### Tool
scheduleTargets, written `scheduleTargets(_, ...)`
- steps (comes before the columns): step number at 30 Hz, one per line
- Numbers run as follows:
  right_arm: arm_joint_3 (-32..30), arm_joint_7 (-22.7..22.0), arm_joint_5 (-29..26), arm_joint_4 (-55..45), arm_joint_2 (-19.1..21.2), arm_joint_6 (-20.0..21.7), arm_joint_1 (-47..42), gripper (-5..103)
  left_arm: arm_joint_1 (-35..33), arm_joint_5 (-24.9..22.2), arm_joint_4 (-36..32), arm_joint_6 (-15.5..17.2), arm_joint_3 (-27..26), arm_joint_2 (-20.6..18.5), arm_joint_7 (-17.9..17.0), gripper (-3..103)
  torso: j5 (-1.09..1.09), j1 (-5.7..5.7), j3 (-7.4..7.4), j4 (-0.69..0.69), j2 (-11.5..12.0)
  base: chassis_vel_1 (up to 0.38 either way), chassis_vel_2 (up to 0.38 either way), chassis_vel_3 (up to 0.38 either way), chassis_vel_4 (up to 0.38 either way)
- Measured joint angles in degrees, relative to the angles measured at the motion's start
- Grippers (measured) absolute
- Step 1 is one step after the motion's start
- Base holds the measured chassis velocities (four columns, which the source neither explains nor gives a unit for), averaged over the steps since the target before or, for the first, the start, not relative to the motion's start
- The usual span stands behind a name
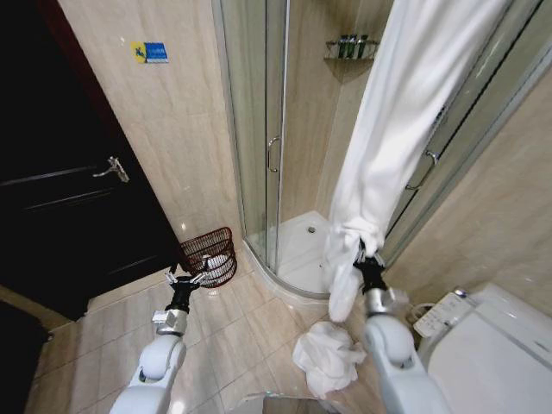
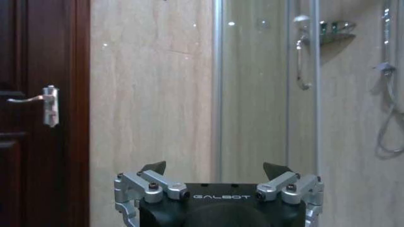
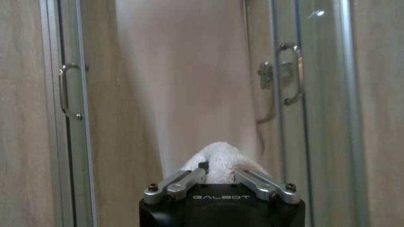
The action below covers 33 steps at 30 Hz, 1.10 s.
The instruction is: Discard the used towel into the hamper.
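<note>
Head view: bathroom corner, tiled floor, dark door at left, glass shower enclosure [image 1: 267, 147] at centre. Towel [image 1: 388, 147], long and white, hangs from above down to the right gripper [image 1: 368, 256], whose fingers are closed on a bunched fold near its lower end; a loose tail droops below the grip. A second white heap of cloth [image 1: 326, 355] lies on the floor just beside the right arm. Hamper [image 1: 210, 255], dark reddish-brown wire weave, stands against the wall near the shower threshold, tipped toward the camera, something pale inside. Left gripper [image 1: 184, 279] hovers just before the hamper, fingers spread wide, empty. Left wrist view: left gripper [image 2: 216, 171] faces wall and shower glass, jaws well apart, nothing between them. Right wrist view: right gripper [image 3: 216, 176] pinches white terry between narrow fingers, the towel [image 3: 189, 75] rising ahead. Handling note, as judgement: keep the pinch firm, draw the towel free before swinging left, gather the trailing tail so it clears the rim, and release only once it is above the hamper mouth.
</note>
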<state>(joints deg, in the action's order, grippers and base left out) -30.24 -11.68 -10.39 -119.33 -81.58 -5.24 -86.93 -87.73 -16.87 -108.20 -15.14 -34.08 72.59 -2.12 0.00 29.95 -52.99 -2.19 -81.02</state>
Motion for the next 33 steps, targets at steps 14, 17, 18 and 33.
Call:
scheduleTargets(14,-0.1,1.0,8.3,-11.9,-7.4,-5.4,-13.8,3,-4.2,-3.5,-8.0,2.9,-3.2,-5.3,-1.4,100,0.00,0.00,0.01,-0.02,0.0,0.000,0.000,0.000,0.000)
scheduleTargets(17,-0.4,0.8,6.7,-14.1,-6.7,-4.9,-13.4,3,-4.4,-3.7,-9.5,3.1,-4.3,-5.9,-1.6,100,-0.01,0.00,0.01,-0.02,0.0,0.000,0.000,0.000,0.000)
scheduleTargets(18,-0.4,0.7,6.4,-14.7,-6.4,-4.8,-13.3,3,-4.4,-3.7,-9.8,3.1,-4.5,-5.9,-1.8,100,-0.01,-0.01,0.01,-0.01,0.0,0.000,0.000,0.000,0.000)
scheduleTargets(33,-1.2,0.1,4.9,-24.0,-3.4,-0.4,-14.8,3,-10.1,-1.9,-17.8,2.9,-6.9,-3.1,-2.8,100,-0.01,0.00,0.00,-0.01,0.0,0.000,0.000,0.000,0.000)
